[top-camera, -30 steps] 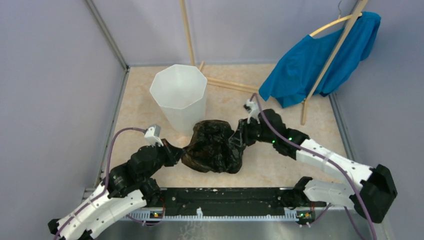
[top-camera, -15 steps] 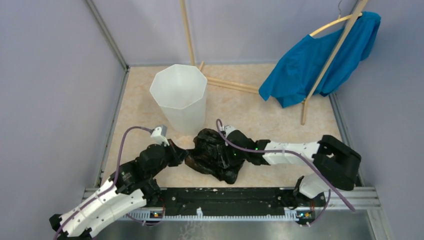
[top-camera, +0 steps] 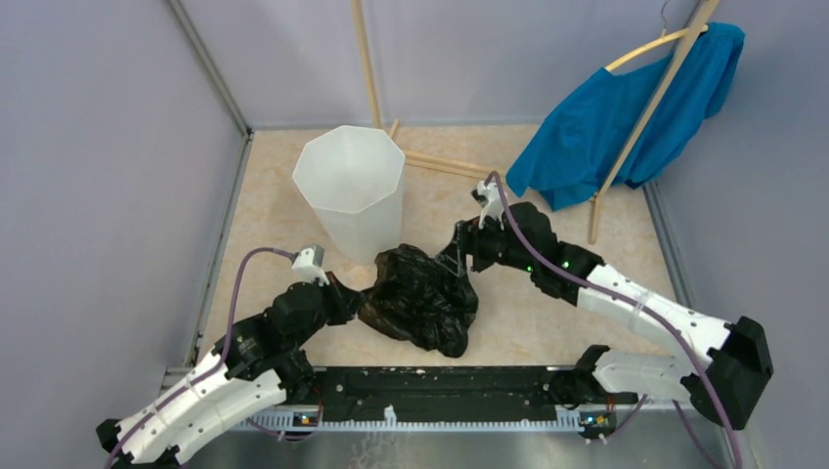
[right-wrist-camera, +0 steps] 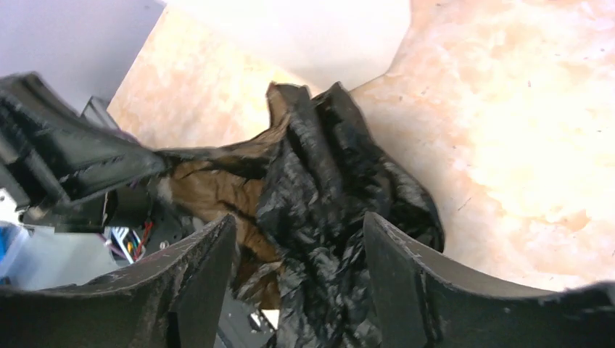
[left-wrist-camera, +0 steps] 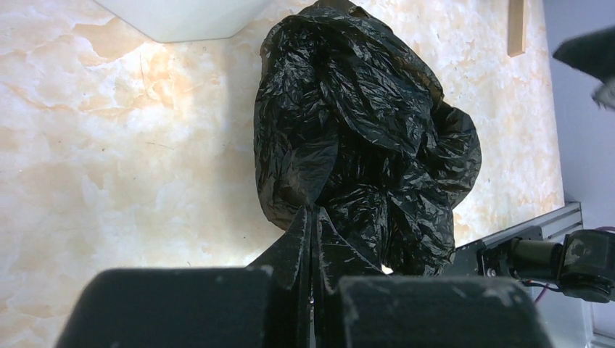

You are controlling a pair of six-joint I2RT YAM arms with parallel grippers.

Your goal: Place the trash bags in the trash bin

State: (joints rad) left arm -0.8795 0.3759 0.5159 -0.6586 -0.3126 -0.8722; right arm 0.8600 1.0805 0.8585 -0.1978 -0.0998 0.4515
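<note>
1. Pinched shut, my left gripper [left-wrist-camera: 312, 217] holds a fold at the near edge of the crinkly, glossy black plastic trash bag [left-wrist-camera: 362, 130]. That grip has not shifted over the last second.
2. My right gripper [right-wrist-camera: 299, 221] is what has changed. Half a second ago it lay low, pushed into the heap. Now the arm is raised again and its fingers stand wide apart, with film showing between them but nothing clamped.
3. I judge from this that the bag is secured on one side only, so the right side needs a fresh bite before any lift.
4. The film is thin and finely creased. It shines on the ridges and turns see-through brown where it is stretched in the right wrist view.
5. It slumps in a lumpy mound on the marbled beige tabletop [top-camera: 547, 254], just beside the base of the trash bin and wholly outside it.
6. That white translucent plastic trash bin [top-camera: 362, 220] stands upright. Its faceted sides taper from a wide octagonal rim to a narrower base, and its mouth opens upward.
</note>
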